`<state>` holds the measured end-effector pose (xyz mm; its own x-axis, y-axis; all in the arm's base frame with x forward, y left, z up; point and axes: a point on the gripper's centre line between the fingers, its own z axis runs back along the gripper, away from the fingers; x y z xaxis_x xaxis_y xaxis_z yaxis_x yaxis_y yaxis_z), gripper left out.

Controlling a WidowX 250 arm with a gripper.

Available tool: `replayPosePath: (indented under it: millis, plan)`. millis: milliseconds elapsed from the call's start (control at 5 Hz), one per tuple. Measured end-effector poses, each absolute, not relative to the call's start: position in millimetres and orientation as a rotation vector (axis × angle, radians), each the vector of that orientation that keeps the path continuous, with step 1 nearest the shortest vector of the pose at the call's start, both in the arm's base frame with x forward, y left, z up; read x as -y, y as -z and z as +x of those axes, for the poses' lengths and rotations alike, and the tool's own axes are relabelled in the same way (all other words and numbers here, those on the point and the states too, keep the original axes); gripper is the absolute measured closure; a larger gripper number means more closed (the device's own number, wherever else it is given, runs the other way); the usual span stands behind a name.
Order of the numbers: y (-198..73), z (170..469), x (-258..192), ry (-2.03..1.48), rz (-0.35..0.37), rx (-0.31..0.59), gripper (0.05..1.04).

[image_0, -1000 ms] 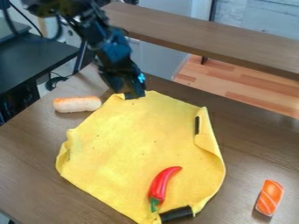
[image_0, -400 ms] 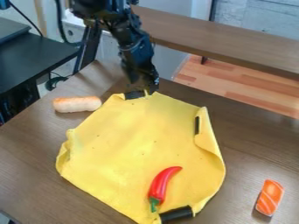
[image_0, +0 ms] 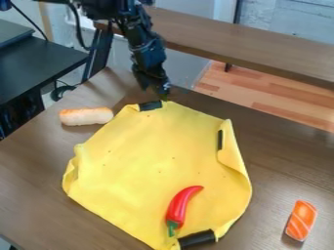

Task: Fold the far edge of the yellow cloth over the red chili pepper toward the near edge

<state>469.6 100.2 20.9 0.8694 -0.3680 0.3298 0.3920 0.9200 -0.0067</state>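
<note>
Cam view: blk gripper point(image_0: 156, 93) hangs in upper ctr-left of frame, pointing down w/ slight tilt to the R, right by the top edge of the yellow cloth point(image_0: 150, 156). Can't tell if it's wide or narrow, nor if it touches the cloth. Blk arm point(image_0: 147, 49) comes in from the top edge.

Cloth lies ctr to lower ctr of frame, approx as wide as tall, so no clear long axis; narrower end pts up twd the gripper, another corner pts down to the bottom edge. Edges curl in at L & R. Blk strip point(image_0: 150, 105) shows at its top corner, a thin blk strip point(image_0: 219, 139) at the upper R fold, a thicker blk piece point(image_0: 197, 239) at the bottom.

Red pepper point(image_0: 180, 206) is on the cloth, lower ctr: long axis slants lower L to upper R, green stem end down, tip up & curving R.

Pale roll point(image_0: 86, 116) sits L of the cloth's top corner, long axis approx horiz. Orange sushi pc w/ white stripes point(image_0: 302, 220) is at lower R, well apart from cloth, long axis near vert, top leaning R. All on brown wood table point(image_0: 39, 166).
</note>
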Motion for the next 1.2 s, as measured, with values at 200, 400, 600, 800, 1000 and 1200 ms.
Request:
replayPosePath:
  millis: [200,400,600,800,1000,1200]
  plan:
    - [-18,468,-113,0.418,-0.051,0.311,0.084]
    - [-3,463,-119,0.443,-0.002,0.305,0.084]
    - [8,462,-126,0.453,0.061,0.305,0.084]
    - [26,463,-119,0.465,0.071,0.278,0.083]
    - [31,469,-122,0.456,0.077,0.274,0.113]
    - [32,476,-122,0.425,0.059,0.263,0.416]
